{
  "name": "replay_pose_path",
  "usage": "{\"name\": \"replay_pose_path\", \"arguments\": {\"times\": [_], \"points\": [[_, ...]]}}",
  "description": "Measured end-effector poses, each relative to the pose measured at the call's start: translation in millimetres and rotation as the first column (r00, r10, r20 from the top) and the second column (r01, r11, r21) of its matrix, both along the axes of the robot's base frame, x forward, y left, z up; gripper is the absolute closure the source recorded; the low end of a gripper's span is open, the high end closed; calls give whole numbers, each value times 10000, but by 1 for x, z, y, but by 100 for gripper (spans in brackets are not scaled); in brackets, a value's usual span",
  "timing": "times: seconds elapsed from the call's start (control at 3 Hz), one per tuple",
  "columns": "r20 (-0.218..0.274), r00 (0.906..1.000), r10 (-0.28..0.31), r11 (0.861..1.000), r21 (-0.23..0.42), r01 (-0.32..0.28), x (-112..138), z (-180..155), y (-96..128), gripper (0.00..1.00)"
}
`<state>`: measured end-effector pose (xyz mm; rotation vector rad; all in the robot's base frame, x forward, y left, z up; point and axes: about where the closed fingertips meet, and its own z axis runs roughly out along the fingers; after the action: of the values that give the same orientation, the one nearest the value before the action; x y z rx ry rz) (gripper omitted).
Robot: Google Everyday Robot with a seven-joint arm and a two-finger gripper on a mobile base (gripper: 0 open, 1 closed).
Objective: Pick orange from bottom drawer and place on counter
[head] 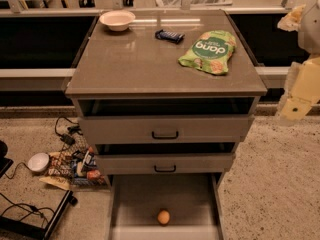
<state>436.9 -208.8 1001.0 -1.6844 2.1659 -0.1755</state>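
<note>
The orange [163, 217] is small and round and lies on the grey floor of the open bottom drawer [135, 204], near its front edge and about midway across. The counter [140, 64] is the glossy grey-brown top of the cabinet. My arm [302, 86] comes in at the right edge of the view, beside the cabinet's right side. My gripper [291, 20] is up at the far right, near the front right corner of the counter, far above and to the right of the orange and touching nothing.
On the counter stand a pale bowl [117, 20] at the back left, a dark blue packet [169, 35] and a green snack bag [209, 51] at the right. The two upper drawers [165, 131] stand slightly ajar. Cables and clutter [70, 161] lie on the floor at the left.
</note>
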Motion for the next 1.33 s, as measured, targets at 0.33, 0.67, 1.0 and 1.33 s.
{"name": "replay_pose_path", "arguments": {"times": [0.33, 0.67, 1.0, 1.33], "points": [[1, 10000, 0, 10000, 0, 0, 0, 0, 0, 0], [367, 9986, -372, 9992, 148, 366, 2, -15, -8, 0], [531, 9978, -396, 9966, 743, 356, -13, -62, -20, 0], [615, 9974, -388, 9835, 1786, 272, -37, -128, -28, 0]]}}
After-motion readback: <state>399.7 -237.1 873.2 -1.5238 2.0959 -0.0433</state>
